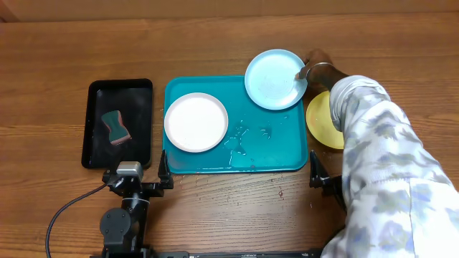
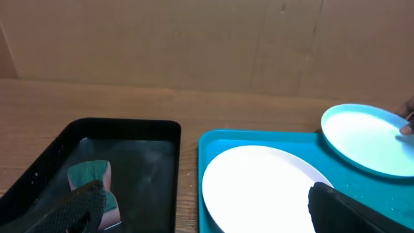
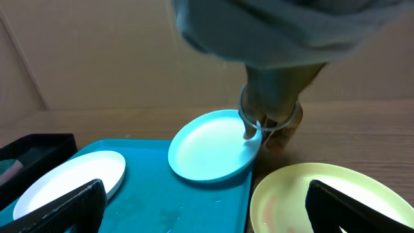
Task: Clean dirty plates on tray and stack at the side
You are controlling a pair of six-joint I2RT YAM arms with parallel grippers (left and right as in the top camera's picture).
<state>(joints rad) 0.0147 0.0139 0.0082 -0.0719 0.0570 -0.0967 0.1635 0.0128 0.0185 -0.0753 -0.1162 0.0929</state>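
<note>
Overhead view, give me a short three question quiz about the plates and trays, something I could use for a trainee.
1. True or false: the white plate lies inside the teal tray.
2. Pick one: what lies in the black tray? A, a sponge. B, a cup. C, a fork.
3. In a few words: which plate is the person's hand touching?

Key
1. True.
2. A.
3. The pale blue plate, which sits over the tray's far right corner.
</note>
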